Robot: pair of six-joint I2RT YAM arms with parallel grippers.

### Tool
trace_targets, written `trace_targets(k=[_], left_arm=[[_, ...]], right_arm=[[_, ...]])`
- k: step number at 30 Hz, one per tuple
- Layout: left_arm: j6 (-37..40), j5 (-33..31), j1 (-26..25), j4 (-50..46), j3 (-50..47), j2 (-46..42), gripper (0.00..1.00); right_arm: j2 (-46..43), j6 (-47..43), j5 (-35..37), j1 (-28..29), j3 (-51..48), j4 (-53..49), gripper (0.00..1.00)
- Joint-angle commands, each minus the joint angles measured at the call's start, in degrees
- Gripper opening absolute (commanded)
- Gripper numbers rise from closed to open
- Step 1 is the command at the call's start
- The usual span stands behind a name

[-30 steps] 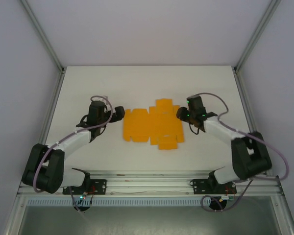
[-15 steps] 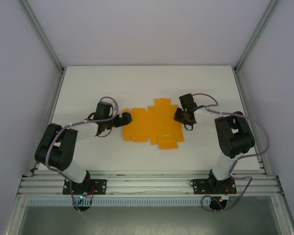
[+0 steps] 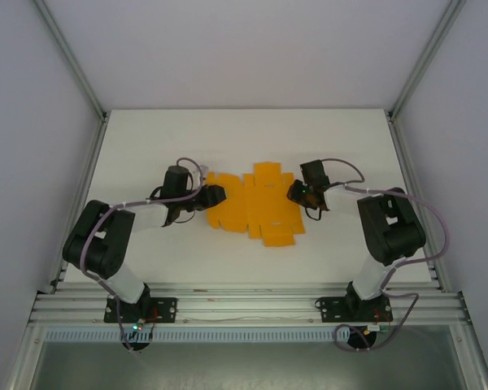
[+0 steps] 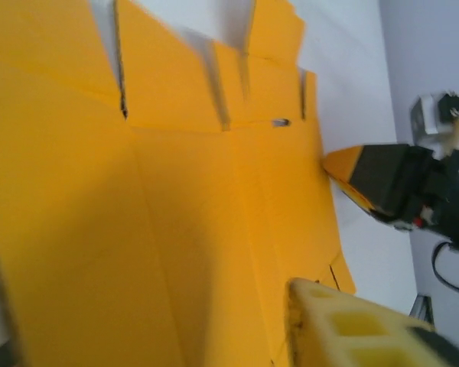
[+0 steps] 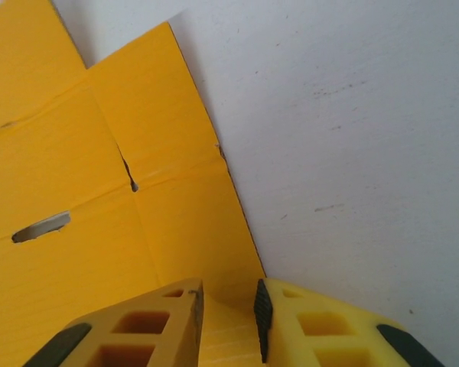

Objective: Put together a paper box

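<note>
I bracket the flat paper box (image 3: pixel 252 207), right gripper (image 5: pixel 228 297) slightly parted at its right edge, left gripper (image 3: pixel 214 195) (closure I cannot tell) at its left, presumably bracing it for folding.

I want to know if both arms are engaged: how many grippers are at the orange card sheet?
2. The left gripper is over the left edge of the paper box sheet. The right gripper is at its right edge, jaws over the card's border.

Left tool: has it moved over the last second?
Yes. The left tool has shifted right, away from the left edge of the table, and now overlaps the left edge of the paper box.
</note>
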Motion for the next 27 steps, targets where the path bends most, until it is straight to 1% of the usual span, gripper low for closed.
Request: trace_targets(k=[1,2,3,4,5,8,10,11,14,15,17,19,21,22,24,27], left_arm=[[0.74,1.03,-0.65,1.14,2.33,-3.60,0.17],[1.20,0.95,-0.69,0.81,2.69,-4.65,0.05],[1.23,0.71,-0.68,0.71,2.94,-5.77,0.00],[1.46,0.70,-0.66,0.93,3.00,-7.14,0.00],[2.01,0.98,-0.64,0.86,3.31,-8.80,0.00],[3.17,0.70,-0.66,-0.75,4.29,-14.54,0.00],[3.51,0.79,-0.69,-1.83,4.82,-18.55,0.00],[3.64,0.87,-0.70,-2.03,4.78,-20.63,0.00],[2.79,0.63,-0.65,-1.21,3.83,-26.89,0.00],[2.23,0.78,-0.65,-0.73,3.45,-28.79,0.00],[0.19,1.98,-0.69,0.46,2.80,-31.94,0.00],[-0.83,3.15,-0.66,0.34,2.46,-34.58,0.00],[-1.12,2.97,-0.74,-0.38,2.04,-36.63,0.00],[-1.17,2.98,-0.64,-0.34,1.63,-37.77,0.00],[-1.50,2.89,-0.64,0.19,0.84,-39.46,0.00],[-1.25,2.53,-0.64,-0.35,0.27,-41.45,0.00]], right_arm=[[-0.92,-1.13,-3.00,0.28,-2.22,-4.71,0.32],[-2.49,-2.17,-2.46,0.28,-1.92,-5.25,0.35],[-4.30,-3.14,-1.83,0.22,-1.65,-5.65,0.39],[-6.29,-4.42,-1.65,0.11,-1.53,-5.91,0.44],[-8.70,-6.00,-1.81,-0.18,-1.23,-6.70,0.53],[-16.61,-10.34,-5.30,-2.18,-0.96,-9.20,0.86],[-21.97,-11.75,-9.40,-4.85,-1.88,-9.52,0.96],[-24.37,-12.62,-12.43,-6.47,-2.64,-9.18,0.98],[-30.83,-17.58,-25.27,-10.78,-4.99,-8.08,0.98],[-32.36,-19.00,-28.25,-11.54,-5.83,-7.68,0.98],[-35.90,-20.80,-31.62,-12.35,-7.08,-7.15,0.98],[-38.63,-20.00,-34.35,-12.88,-8.00,-5.38,0.99],[-40.54,-18.35,-37.40,-13.04,-8.70,-2.51,0.97],[-41.18,-17.57,-39.78,-13.11,-8.94,-0.77,0.94],[-41.67,-16.07,-43.08,-13.19,-8.71,1.15,0.84],[-41.69,-15.94,-43.76,-13.17,-6.63,-0.46,0.71]])
